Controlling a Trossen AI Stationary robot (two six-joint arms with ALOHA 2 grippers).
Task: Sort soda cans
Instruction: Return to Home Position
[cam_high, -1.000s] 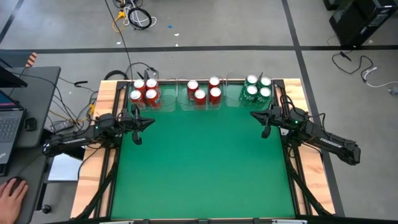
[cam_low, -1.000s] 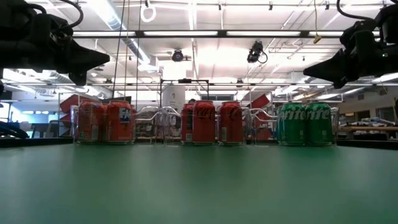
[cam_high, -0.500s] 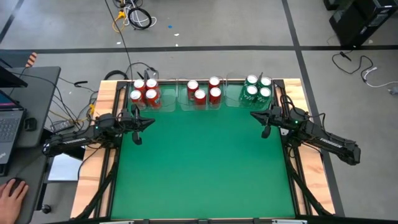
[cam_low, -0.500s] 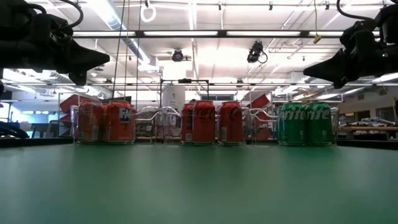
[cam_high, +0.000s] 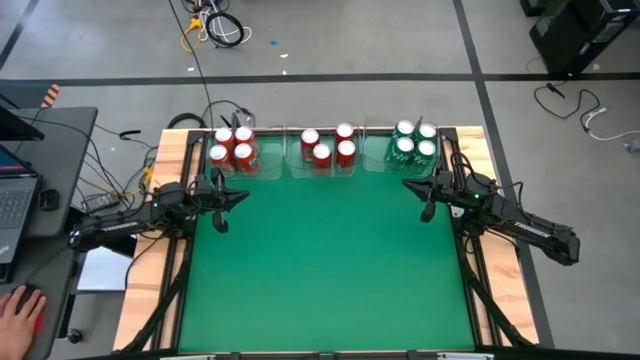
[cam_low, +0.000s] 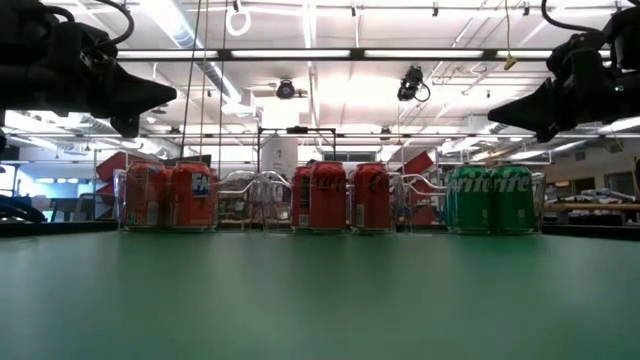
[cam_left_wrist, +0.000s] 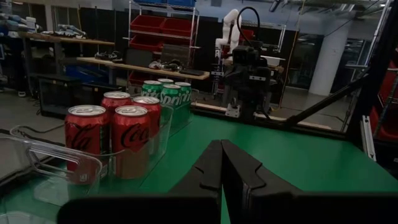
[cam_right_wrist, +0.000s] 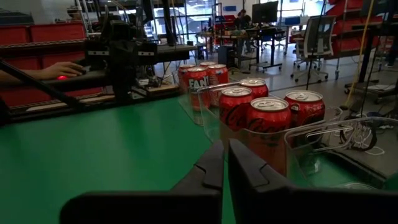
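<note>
Standing sorted in one row at the far edge of the table (cam_high: 320, 270), the soda cans fill three clear bins. Four red cola cans (cam_high: 328, 146) stand upright in the middle bin (cam_high: 296, 165). Just left of the middle bin, four red-orange cans (cam_high: 231, 146) stand in the left bin (cam_high: 256, 168). Just right of it, four green cans (cam_high: 414, 142) stand in the right bin (cam_high: 375, 152). Every can in view is inside a bin, and each bin holds one kind.

The left gripper (cam_high: 243, 194) hangs above the green surface, nearer than the middle bin and off to its left, in front of the left bin. Its fingers (cam_left_wrist: 209, 168) are pressed together with nothing between them. The right gripper (cam_high: 408, 183) mirrors it to the right of the middle bin, in front of the right bin. Its fingers (cam_right_wrist: 214, 165) are likewise closed on nothing. In the low view both grippers sit well above the can tops, apart from every bin.

To my eye the sorting itself is finished, and the arms are already still in their rest pose. The next move calls for little: each arm should stay still on its own side of the table, away from the middle bin. It should keep height so that no finger clips a bin wall or topples a can.

Far to the left of the middle bin, off the table, a person's hand (cam_high: 18, 310) rests on a desk.
</note>
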